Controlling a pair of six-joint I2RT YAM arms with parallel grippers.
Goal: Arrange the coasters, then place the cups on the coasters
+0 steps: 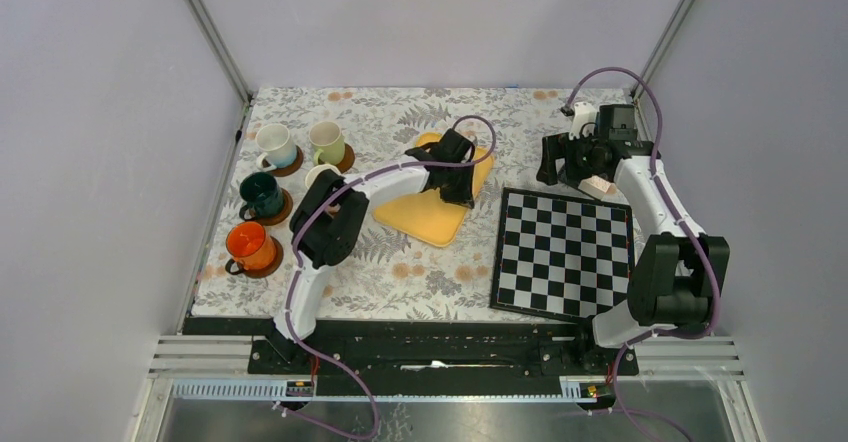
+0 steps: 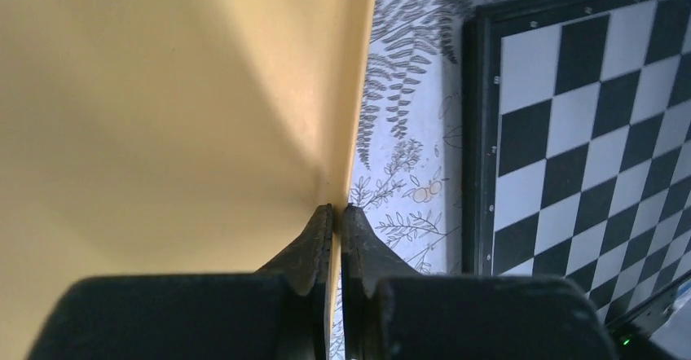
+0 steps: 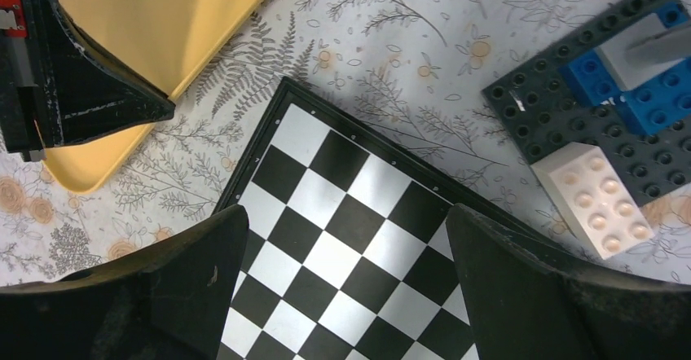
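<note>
The left pincer is pressed together on the thin rim of the flat yellow rectangular tray, with one finger on either side of the edge. I cannot tell whether that edge is clear of the cloth. From above, the tray lies in the middle of the floral-patterned tabletop, between the cups on the left and the black-and-white chequered board on the right.

The right pincer is spread wide and holds nothing. It hovers over a corner of the board, near a white toy brick and a dark grey studded plate.

Near the tabletop's left edge, four small ceramic cups each stand on a round brown wooden coaster:
- the white cup
- the light green cup
- the dark green cup
- the orange cup, whose coaster shows as a dark crescent beneath it

A fifth, pale cup peeks out just behind the left arm's elbow. The arm hides whether a coaster sits under it. No spare coaster is in view.

The step in hand looks like shifting the tray, probably to free space or uncover something. Such a narrow pinch at one edge will likely let the tray swing and sag. It is better to keep the tray low and slide it than to hoist it, moving slowly and in line with the fingers so the rim does not twist out. The elbow sits close to the pale cup, so the pull should lead away from the cups. The tray's far corner also needs room to clear the board's frame.
</note>
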